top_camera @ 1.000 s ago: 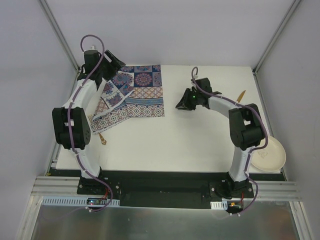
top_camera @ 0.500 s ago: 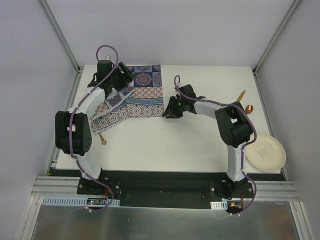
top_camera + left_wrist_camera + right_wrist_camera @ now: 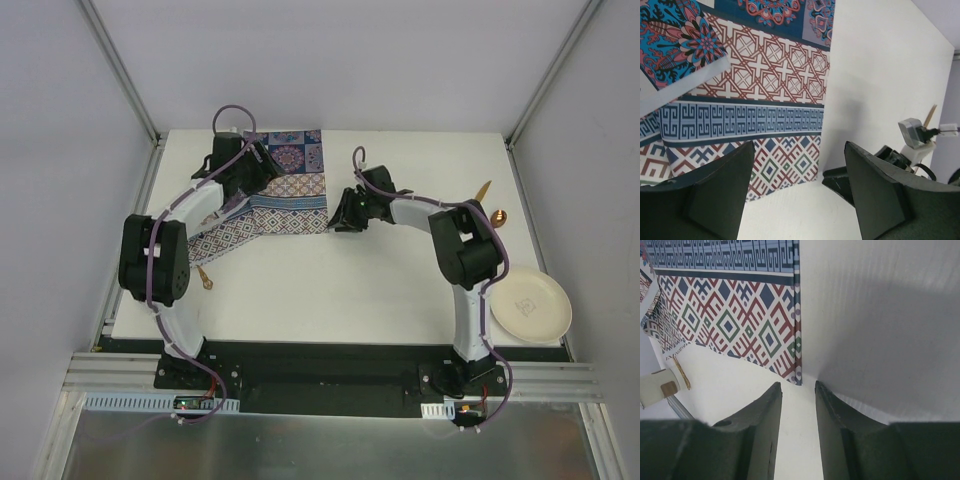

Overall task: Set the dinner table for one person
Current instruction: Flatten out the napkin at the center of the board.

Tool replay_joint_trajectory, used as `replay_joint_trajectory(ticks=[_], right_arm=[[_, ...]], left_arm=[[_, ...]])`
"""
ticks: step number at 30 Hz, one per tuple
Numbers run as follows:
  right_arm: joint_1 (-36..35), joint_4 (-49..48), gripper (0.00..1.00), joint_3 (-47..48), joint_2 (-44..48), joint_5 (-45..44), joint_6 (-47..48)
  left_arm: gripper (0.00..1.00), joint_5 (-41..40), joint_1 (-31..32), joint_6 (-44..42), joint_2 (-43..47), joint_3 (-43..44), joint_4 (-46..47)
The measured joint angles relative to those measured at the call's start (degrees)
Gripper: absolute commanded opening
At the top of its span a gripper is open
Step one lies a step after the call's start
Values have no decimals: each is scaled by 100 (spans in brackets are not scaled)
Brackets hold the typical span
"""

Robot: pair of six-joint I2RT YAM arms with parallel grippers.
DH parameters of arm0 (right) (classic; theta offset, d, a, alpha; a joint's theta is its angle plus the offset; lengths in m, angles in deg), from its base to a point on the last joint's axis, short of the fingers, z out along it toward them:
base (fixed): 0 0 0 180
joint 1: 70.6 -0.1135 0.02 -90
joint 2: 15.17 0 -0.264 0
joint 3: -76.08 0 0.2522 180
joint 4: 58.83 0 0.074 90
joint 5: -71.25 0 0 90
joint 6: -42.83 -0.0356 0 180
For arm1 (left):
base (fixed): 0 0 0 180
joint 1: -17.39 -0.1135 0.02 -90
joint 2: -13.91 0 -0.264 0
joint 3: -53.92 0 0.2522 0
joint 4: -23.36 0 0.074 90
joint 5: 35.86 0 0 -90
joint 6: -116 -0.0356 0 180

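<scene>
- From above, my left arm point(image 3: 150, 262) covers the left part of the placemat point(image 3: 292, 200), so I cannot tell how the cloth lies beneath it. The left wrist view shows one corner folded over onto the pattern.
- A wooden utensil point(image 3: 204, 278) by the table's left edge is half hidden behind that arm, and I cannot tell its kind.
- A slim wooden piece point(image 3: 484, 191) and a round-headed wooden piece point(image 3: 497, 215) lie near the far right edge, beside my right arm point(image 3: 466, 250). Both are too small to name.
- Both wrist views cut their own fingers off at the bottom edge.
- The left gripper point(image 3: 798, 147) hangs over the placemat's right half with its jaws wide apart and nothing between them.
- The right gripper point(image 3: 797, 385) sits low at the placemat's near right corner. Its jaws are parted by a narrow gap that shows only bare tabletop, and the cloth corner lies just ahead of the fingertips, ungripped.
- The dinner table point(image 3: 400, 290) is a large, flat, white rectangle edged by aluminium rails point(image 3: 560, 378). It fills the middle of the top view ahead of both arm bases, and everything else rests on it.
- I count one table, one placemat, one plate point(image 3: 535, 305) at the near right corner, three wooden pieces, two arms and two grippers.
</scene>
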State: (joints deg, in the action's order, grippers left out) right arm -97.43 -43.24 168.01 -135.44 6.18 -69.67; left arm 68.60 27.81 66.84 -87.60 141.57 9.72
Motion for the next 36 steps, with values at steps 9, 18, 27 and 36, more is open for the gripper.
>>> replay_joint_trajectory(ticks=[9, 18, 27, 36], right_arm=[[0, -138, 38, 125, -125, 4, -72], [-26, -393, 39, 195, -264, 131, -286], [-173, -566, 39, 363, -435, 168, -466], [-225, -546, 39, 581, -592, 223, -564]], left_arm=[[71, -131, -79, -186, -1014, 632, 2], [69, -142, -125, -190, -1375, 601, -2], [69, -157, -125, -188, -1377, 507, 83], [68, -155, -96, -122, -1416, 302, 323]])
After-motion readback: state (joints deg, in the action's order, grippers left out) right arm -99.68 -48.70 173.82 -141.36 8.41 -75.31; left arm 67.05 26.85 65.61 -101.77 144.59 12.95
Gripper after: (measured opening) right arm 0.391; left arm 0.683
